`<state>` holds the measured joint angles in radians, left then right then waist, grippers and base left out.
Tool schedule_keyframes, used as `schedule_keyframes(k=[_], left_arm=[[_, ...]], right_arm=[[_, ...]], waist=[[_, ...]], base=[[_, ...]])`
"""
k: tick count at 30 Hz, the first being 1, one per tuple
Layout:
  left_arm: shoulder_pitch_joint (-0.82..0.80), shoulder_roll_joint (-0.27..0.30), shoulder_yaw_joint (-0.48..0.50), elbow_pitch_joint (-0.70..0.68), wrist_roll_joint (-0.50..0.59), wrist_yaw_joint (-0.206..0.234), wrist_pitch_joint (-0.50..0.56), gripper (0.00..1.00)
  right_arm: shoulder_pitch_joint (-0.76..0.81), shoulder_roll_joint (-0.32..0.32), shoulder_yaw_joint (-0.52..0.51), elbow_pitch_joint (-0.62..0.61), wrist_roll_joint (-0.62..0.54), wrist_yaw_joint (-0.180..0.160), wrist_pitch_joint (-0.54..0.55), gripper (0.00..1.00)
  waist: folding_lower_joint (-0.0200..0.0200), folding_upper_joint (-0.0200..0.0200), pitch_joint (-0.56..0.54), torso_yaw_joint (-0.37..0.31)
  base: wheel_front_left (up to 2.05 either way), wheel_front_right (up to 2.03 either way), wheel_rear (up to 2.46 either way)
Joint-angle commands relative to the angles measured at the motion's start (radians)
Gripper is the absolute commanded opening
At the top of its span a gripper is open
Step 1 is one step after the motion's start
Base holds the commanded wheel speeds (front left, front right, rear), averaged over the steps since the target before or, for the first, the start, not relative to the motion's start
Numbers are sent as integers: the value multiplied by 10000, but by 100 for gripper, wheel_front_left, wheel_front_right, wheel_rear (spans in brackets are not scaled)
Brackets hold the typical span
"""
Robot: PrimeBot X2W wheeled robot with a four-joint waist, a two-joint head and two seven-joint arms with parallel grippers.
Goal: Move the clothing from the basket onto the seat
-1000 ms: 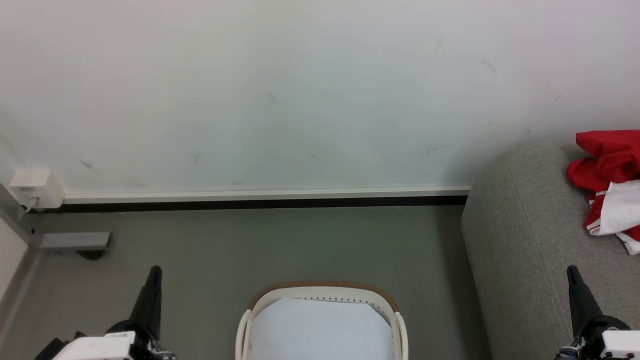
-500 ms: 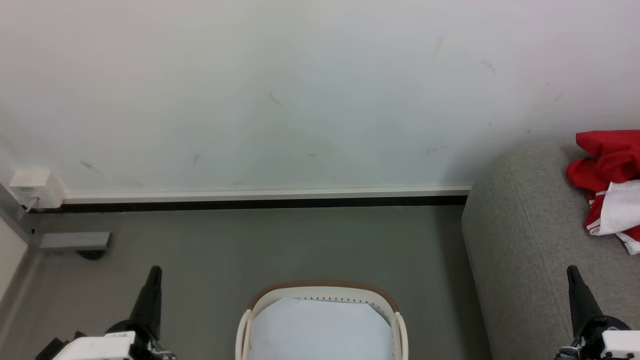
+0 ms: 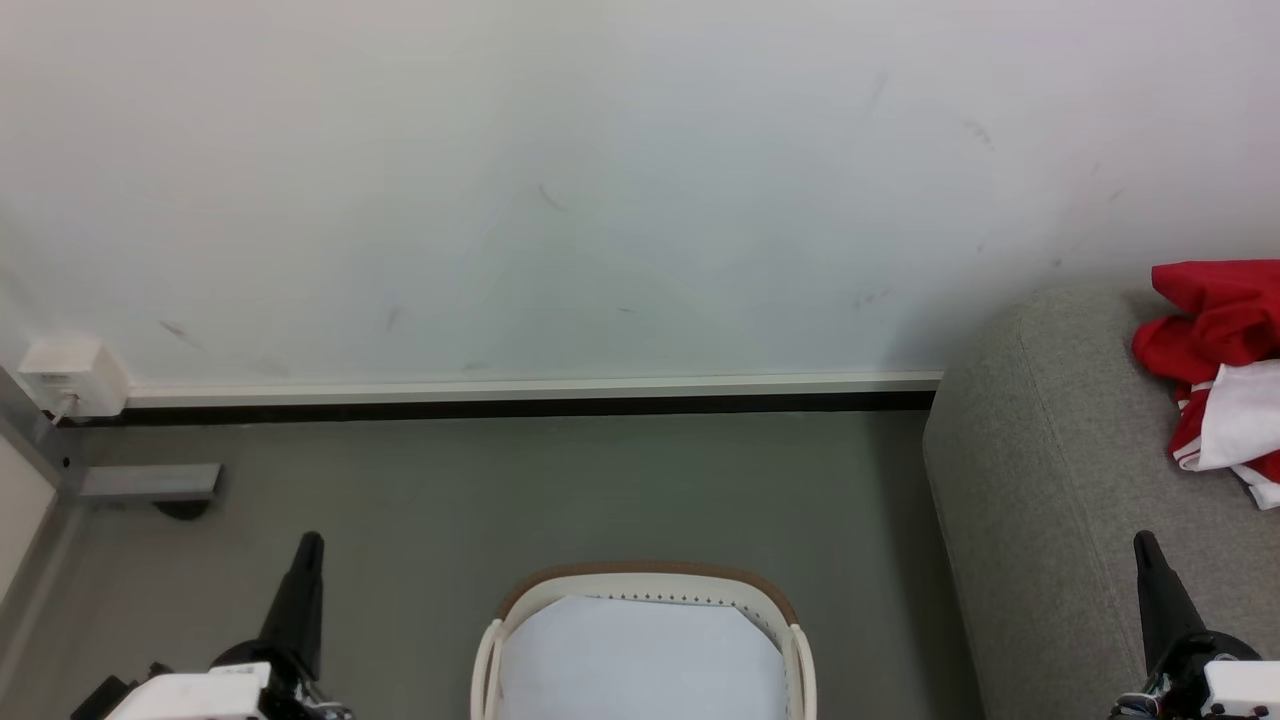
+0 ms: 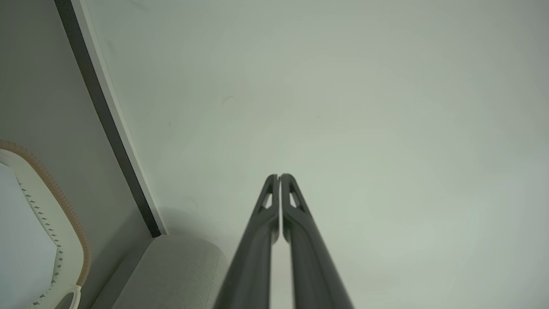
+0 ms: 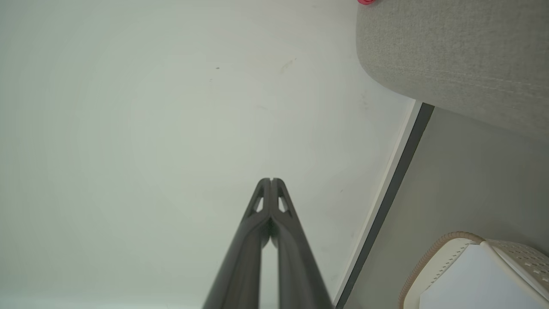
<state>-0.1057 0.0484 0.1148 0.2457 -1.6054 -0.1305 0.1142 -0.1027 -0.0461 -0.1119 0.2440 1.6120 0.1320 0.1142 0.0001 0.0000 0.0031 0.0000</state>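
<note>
Nearest, the basket (image 3: 650, 572) sits bottom centre, cut by the lower edge and lined with a flat white sheet (image 3: 640, 660). The left jaws and right jaws stand either side of it, both pressed together on nothing. Bare grey floor (image 3: 560, 480) runs open from the rim to the skirting (image 3: 500, 385). To the right, the seat (image 3: 1040, 450) shows a rounded edge. Farther back on it lies the clothing (image 3: 1210, 320), crumpled red with a white panel. The heap runs front to back.
</note>
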Motion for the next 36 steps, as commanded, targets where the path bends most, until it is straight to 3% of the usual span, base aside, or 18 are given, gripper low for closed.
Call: schedule_keyframes(k=[1,36], left_arm=[[-74,18,19,-5,-138,-28,34,0],[-74,18,17,-6,-139,-28,32,0]], right_arm=[[-135,-77,-41,21,21,-25,30,0],[-135,-78,-40,21,22,-25,29,0]], waist=[[-1,0,0,0],[-1,0,0,0]], base=[[0,0,0],[0,0,0]])
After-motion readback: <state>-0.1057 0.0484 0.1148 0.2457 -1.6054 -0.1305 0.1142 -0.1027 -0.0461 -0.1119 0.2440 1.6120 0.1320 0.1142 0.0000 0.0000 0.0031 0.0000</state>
